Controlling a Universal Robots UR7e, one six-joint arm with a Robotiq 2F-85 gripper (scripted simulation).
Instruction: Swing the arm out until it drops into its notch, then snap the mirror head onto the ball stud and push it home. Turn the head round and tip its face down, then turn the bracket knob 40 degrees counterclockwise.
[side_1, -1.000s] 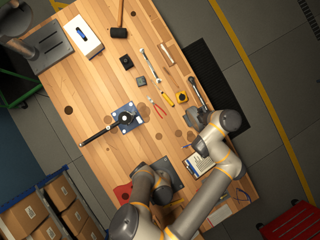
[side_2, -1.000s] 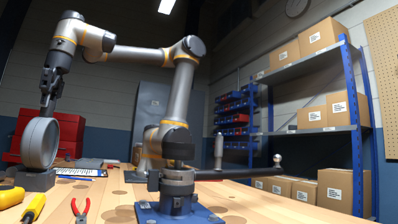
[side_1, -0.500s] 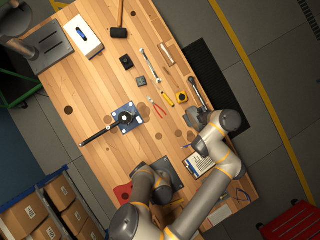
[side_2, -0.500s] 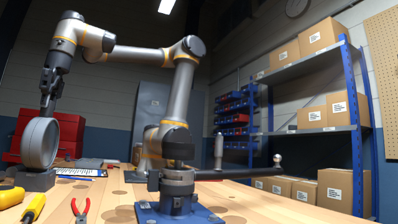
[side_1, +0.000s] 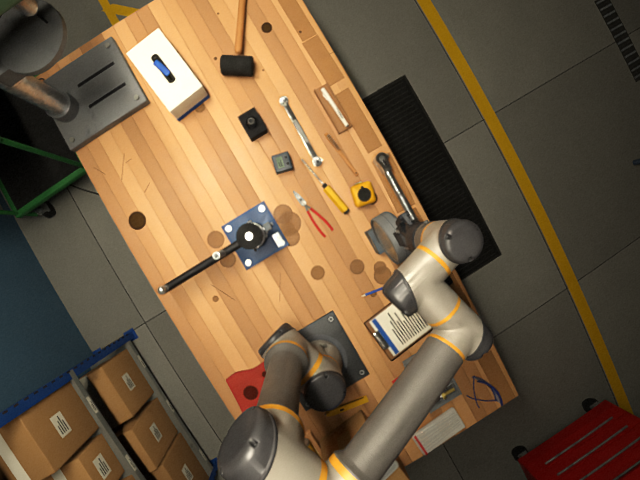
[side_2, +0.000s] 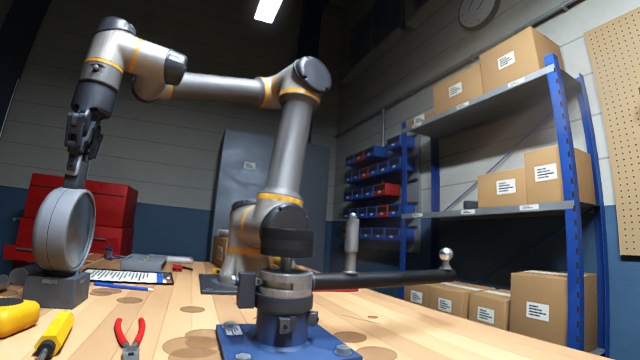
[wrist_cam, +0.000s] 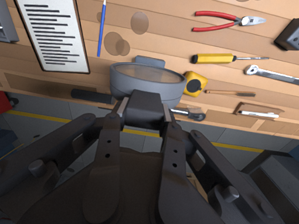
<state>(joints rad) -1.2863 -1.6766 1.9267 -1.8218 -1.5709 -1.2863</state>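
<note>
The grey round mirror head (wrist_cam: 148, 78) is partly hidden by my gripper (wrist_cam: 143, 107) in the wrist camera; it stands on edge in a grey block (side_2: 56, 289) near the bench's right edge, and its dark back tab sits held in my closed gripper (side_2: 75, 172). Mid-bench, the blue bracket base (side_1: 255, 235) carries a black arm (side_1: 199, 267) swung out toward the front-left, ending in a ball stud (side_2: 445, 254). The bracket knob (side_2: 286, 239) sits on top of the post.
The bench's right edge runs just under the mirror head, with a ratchet (side_1: 395, 184) along it. A yellow tape measure (side_1: 363, 194), screwdriver (side_1: 331, 192), red pliers (side_1: 315, 214), clipboard (side_1: 399, 328) and blue pen (side_1: 372, 292) lie nearby.
</note>
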